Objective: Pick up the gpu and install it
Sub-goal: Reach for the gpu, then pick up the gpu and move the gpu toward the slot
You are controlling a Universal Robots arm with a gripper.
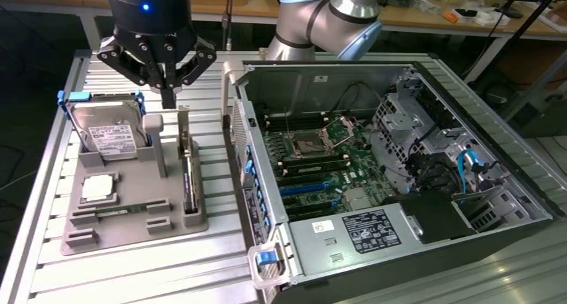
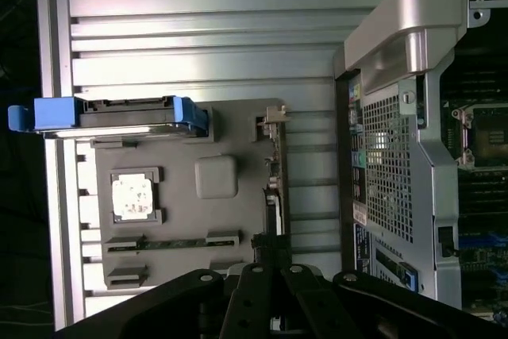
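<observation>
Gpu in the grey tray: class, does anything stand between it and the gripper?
Nothing visible does. The gripper, jaws shut, hangs over the gpu, which stands on edge in the tray; open air lies between them.

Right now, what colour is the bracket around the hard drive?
The bracket is blue, clearest in the wrist view.

Grey tray (image 1: 124, 236), blue HDD caddy (image 1: 74, 97), blk hand (image 1: 168, 99).

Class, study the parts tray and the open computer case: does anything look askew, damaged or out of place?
Nothing stands out. The open case looks intact. The gpu stands on edge in its slot on the grey tray, the hard drive sits upright in its holder, and the gripper hangs above the tray, jaws shut.
</observation>
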